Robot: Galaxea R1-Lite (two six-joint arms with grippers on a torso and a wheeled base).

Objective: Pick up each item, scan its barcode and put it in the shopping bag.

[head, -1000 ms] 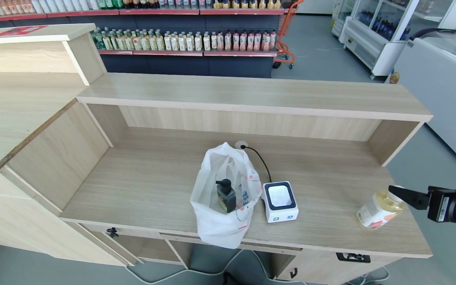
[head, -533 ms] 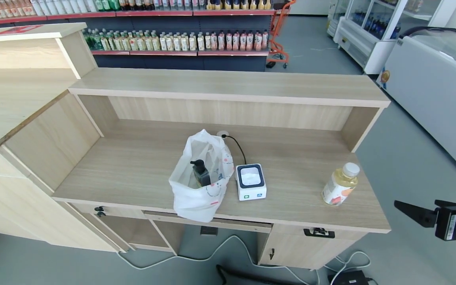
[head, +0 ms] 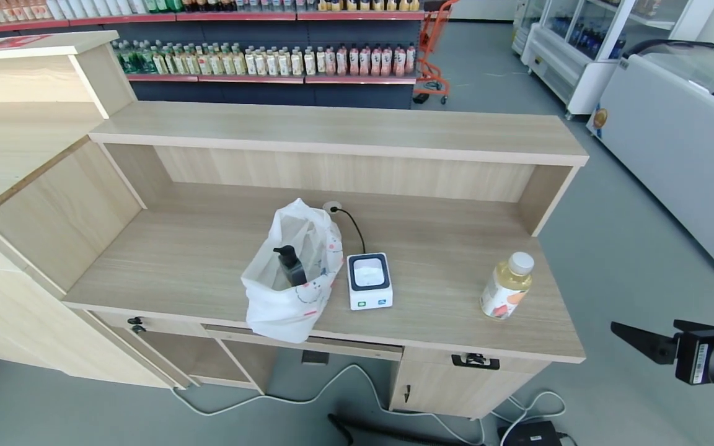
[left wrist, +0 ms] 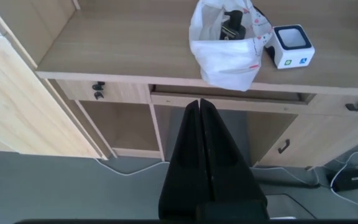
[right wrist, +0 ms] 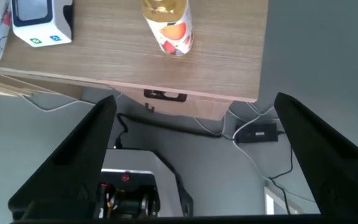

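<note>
In the head view the bottle (head: 507, 286) stands upright near the counter's (head: 208, 260) front right corner; the left wrist view shows your left gripper (left wrist: 199, 106) pinched together; the right wrist view shows your right gripper (right wrist: 194, 99) spread wide, so grasp the probably slippery, squashy bottle around its label.

Wooden counter (head: 208, 260), shopping bag (head: 282, 305), scanner (head: 369, 282), bottle (head: 504, 288)

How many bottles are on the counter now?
2: a pump bottle in the shopping bag, a drink bottle at the right end of the counter. The bag may hide more.
</note>
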